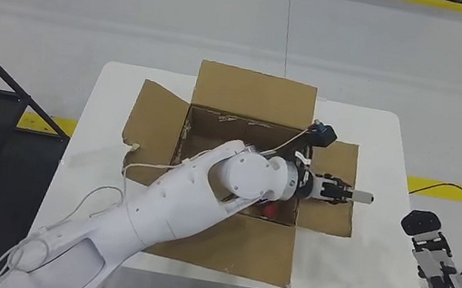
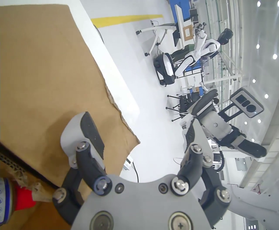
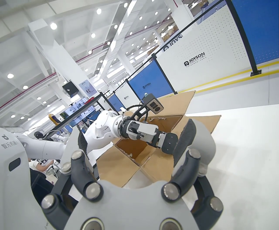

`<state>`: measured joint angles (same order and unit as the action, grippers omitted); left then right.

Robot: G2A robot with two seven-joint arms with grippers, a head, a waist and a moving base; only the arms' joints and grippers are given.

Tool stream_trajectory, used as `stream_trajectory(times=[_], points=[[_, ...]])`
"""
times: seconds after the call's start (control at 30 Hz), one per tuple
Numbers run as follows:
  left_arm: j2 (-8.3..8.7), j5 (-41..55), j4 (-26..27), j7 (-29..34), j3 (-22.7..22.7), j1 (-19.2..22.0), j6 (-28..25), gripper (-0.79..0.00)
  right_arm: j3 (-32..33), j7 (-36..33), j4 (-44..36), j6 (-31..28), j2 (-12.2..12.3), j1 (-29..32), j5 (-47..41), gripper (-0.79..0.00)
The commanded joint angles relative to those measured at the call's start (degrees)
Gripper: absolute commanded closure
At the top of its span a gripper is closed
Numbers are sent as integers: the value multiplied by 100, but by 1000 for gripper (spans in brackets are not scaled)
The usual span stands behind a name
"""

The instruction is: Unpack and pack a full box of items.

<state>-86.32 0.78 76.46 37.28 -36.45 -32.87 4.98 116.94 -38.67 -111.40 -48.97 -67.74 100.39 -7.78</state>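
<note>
Box [image 1: 255, 93] — interior mostly behind left arm [image 1: 194, 198]

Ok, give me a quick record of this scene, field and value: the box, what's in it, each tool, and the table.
box: cardboard box, all four flaps folded out
contents seen: red item by the box wall, mostly hidden under the arm
left tool: open, empty, above the right flap
right tool: open, empty, near the table's right edge, apart from the box
surface: white table, box roughly centred on it
</note>
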Motion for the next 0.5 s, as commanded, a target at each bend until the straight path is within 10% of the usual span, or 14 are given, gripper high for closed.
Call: stream_trajectory(times=[0.0, 0.47], points=[[67, -137, 327, -40, -216, -93, 15, -785, -33, 48, -129, -30, 2, -31, 40, -785], [834, -1479, 3536, 266, -3131, -2002, 423, -785, -1147, -528, -1667, 1133, 121, -1182, 2338, -785]])
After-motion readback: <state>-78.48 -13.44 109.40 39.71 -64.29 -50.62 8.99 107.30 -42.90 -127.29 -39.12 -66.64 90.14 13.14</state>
